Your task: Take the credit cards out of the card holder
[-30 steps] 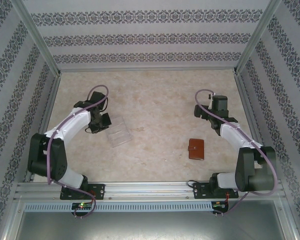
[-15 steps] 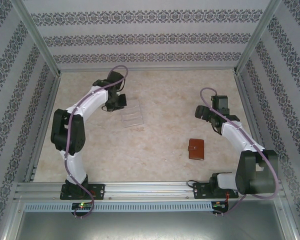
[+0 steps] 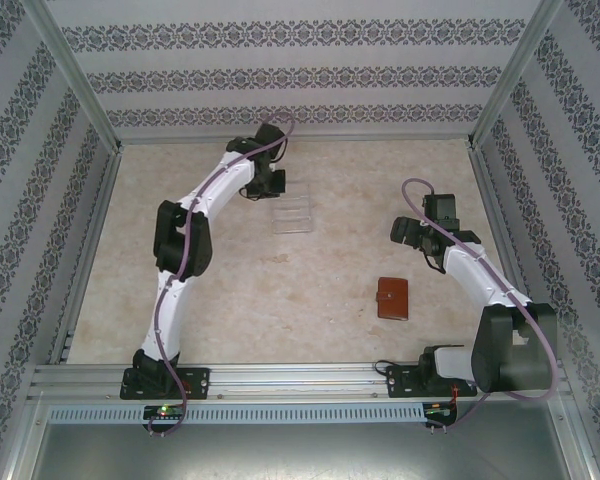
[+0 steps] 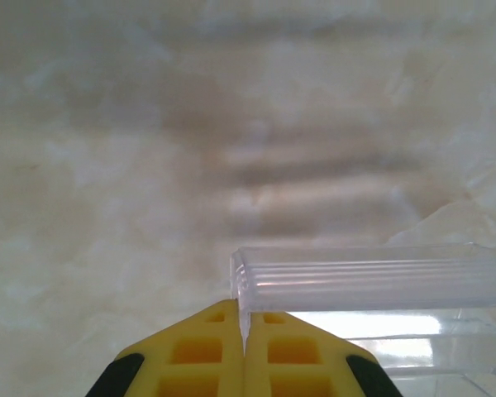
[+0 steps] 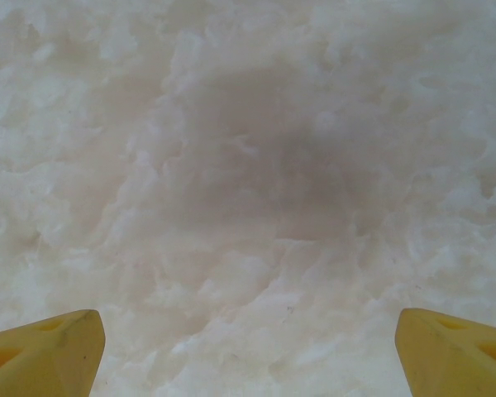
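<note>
Tabletop (image 3: 320,300) looks like matt, marbled beige stone or laminate, smooth and kinda cloudy up close. The walls (image 3: 300,75) seem to be printed paper or cloth with a flat finish, can't say which. The tray (image 4: 372,277) is clear ribbed plastic, glossy enough to catch highlights, while the wallet (image 3: 392,298) reads as reddish-brown leather with a soft low sheen. Jaws are matt yellow moulded plastic, the arms (image 3: 215,185) have smooth white semi-gloss plastic shells with black joints and rubbery-looking purple cables (image 3: 408,186), and the rails (image 3: 300,372) are bare brushed-looking aluminium.
</note>
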You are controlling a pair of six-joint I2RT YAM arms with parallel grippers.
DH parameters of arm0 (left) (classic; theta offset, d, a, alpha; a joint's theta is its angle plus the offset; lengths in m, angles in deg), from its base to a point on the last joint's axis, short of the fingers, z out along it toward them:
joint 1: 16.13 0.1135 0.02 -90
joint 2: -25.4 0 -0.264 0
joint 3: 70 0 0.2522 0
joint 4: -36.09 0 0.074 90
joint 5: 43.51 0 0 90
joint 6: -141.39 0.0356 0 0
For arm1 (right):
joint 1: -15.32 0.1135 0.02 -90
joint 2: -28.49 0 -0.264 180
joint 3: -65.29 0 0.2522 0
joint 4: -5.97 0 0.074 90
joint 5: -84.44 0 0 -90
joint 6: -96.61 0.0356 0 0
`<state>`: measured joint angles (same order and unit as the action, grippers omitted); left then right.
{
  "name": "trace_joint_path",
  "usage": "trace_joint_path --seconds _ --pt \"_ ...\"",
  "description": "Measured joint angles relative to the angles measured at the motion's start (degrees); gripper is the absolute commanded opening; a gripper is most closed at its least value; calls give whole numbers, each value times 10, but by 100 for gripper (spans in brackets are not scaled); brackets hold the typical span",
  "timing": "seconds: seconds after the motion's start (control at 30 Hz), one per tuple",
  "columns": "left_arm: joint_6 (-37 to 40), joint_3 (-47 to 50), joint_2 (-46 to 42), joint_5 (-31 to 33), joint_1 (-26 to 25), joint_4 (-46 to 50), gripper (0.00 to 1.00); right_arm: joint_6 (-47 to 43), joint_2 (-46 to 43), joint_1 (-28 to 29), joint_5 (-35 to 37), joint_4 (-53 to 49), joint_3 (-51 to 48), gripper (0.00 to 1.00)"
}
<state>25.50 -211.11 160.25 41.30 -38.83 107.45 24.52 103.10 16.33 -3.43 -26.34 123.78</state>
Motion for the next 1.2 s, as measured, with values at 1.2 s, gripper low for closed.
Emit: trace_joint_path --seconds 1.2 --pt "-15 -169 108 7 -16 127 16 21 0 12 -46 -100 42 89"
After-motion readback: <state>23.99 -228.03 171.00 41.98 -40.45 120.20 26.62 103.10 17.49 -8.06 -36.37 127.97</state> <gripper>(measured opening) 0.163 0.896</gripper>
